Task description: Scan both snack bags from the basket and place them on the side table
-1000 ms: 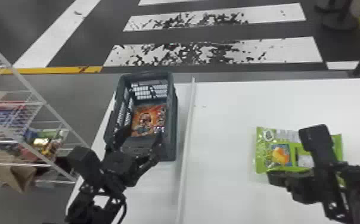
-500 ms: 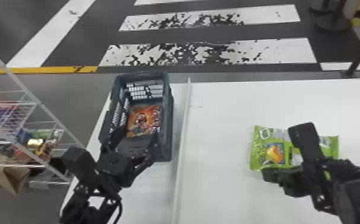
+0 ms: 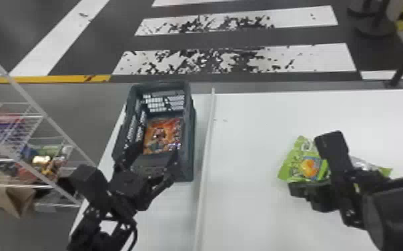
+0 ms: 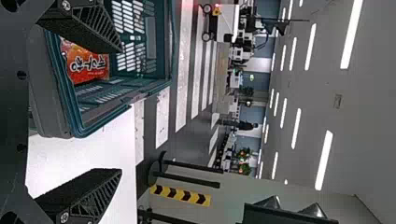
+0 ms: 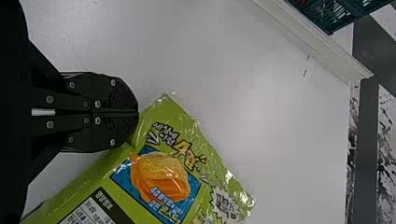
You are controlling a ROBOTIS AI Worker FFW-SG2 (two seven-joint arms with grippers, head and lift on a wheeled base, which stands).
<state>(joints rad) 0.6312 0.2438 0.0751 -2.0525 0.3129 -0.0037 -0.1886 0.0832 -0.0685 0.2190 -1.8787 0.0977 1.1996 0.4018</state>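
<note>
Figure: two snack bags, two tools, one white counter (image 3: 244,207). My right tool (image 5: 138,112) has its fingers brought together on the edge of the green snack bag (image 3: 294,168), the fingertips meeting at the upturned margin seen in the right wrist view. The grip at the margin leaves most of the printed face uncovered; I judge this useful for presenting the pack to a reader, though whether it has been scanned I cannot tell. The bag lies slantwise at the right of the scene, well apart from the basket (image 3: 188,143), and a pinch so near one side will probably let the loose part sag or swing if raised. The orange snack bag (image 3: 161,133) rests inside the basket at left, on its floor, and appears to be the remaining item. A pale ledge (image 3: 208,143) runs from near to far between basket and green bag; any carry across it would call for some lift. As to pose, my right arm enters from the right edge and reaches leftward, its wrist low over the green bag. My left arm rises from the near left, with the left tool (image 4: 122,111) empty, its fingers spread wide at the basket's near end, conveniently placed for a later pick.
</note>
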